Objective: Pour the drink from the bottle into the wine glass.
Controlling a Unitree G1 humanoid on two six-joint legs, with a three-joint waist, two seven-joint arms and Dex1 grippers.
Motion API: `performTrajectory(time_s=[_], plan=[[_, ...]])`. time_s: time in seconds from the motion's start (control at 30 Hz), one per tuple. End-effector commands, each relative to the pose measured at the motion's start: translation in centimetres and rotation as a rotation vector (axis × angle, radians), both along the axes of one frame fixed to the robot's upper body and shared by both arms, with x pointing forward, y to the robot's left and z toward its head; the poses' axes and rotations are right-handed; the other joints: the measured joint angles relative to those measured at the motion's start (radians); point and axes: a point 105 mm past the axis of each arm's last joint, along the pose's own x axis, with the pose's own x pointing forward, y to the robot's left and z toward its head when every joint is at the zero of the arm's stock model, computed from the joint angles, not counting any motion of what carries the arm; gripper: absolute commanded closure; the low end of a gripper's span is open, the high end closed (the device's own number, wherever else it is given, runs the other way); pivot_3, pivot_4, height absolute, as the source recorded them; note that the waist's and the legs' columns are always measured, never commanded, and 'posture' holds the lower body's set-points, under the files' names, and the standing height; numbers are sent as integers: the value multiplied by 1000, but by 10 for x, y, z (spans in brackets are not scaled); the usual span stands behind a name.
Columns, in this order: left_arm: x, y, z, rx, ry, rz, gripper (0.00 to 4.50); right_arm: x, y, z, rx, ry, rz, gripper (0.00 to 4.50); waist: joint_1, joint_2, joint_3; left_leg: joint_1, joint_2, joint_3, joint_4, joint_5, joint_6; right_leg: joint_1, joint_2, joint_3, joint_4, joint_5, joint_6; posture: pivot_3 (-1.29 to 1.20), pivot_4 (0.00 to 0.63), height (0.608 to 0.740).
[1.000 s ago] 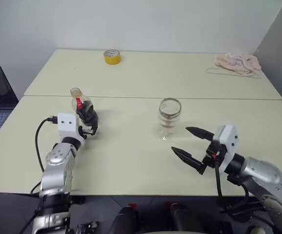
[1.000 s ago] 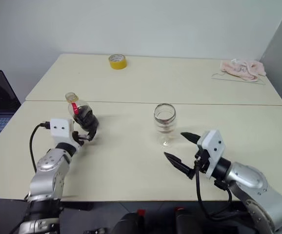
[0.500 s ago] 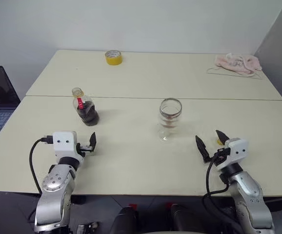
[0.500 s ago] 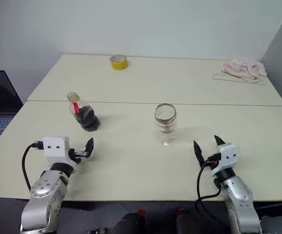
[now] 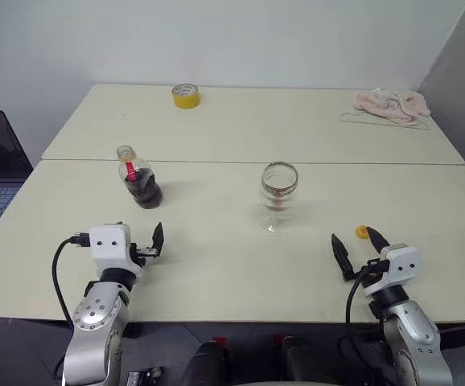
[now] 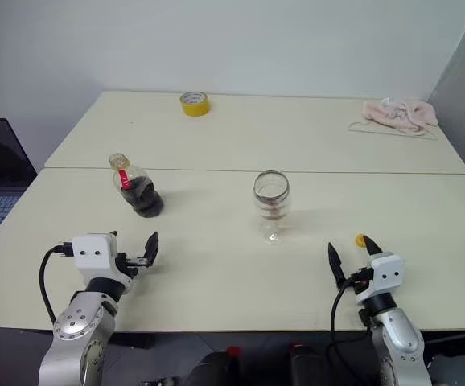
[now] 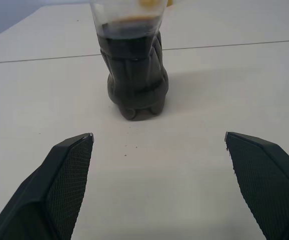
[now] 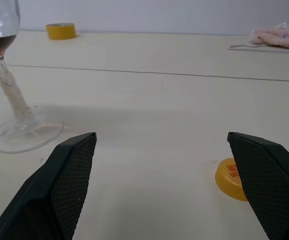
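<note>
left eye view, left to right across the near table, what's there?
Left pincer → bottle → wine glass → right pincer, with the yellow cap lying beside it.

No word, brand or number can be read anywhere. The yellow cap (image 8: 233,179) lying on the bench (image 8: 159,110) near its front right corner bears a small orange square print, like a code pattern, too small to make out. The red label strip at the neck of the bottle (image 5: 140,178), toward the bench's left edge, shows no legible lettering.
</note>
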Motion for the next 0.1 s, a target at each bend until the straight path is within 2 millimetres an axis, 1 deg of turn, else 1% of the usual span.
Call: performTrajectory(time_s=[0.03,0.1], plan=[[0,0,14,42,-61,4,47,-4,-1,9,9,-29,7,0,0,0,0,0,0,0,0,0,0,0,0,0,0,0,0,0,150,740],[0,1,16,56,-73,4,47,-4,1,9,3,-32,15,0,0,0,0,0,0,0,0,0,0,0,0,0,0,0,0,0,150,740]])
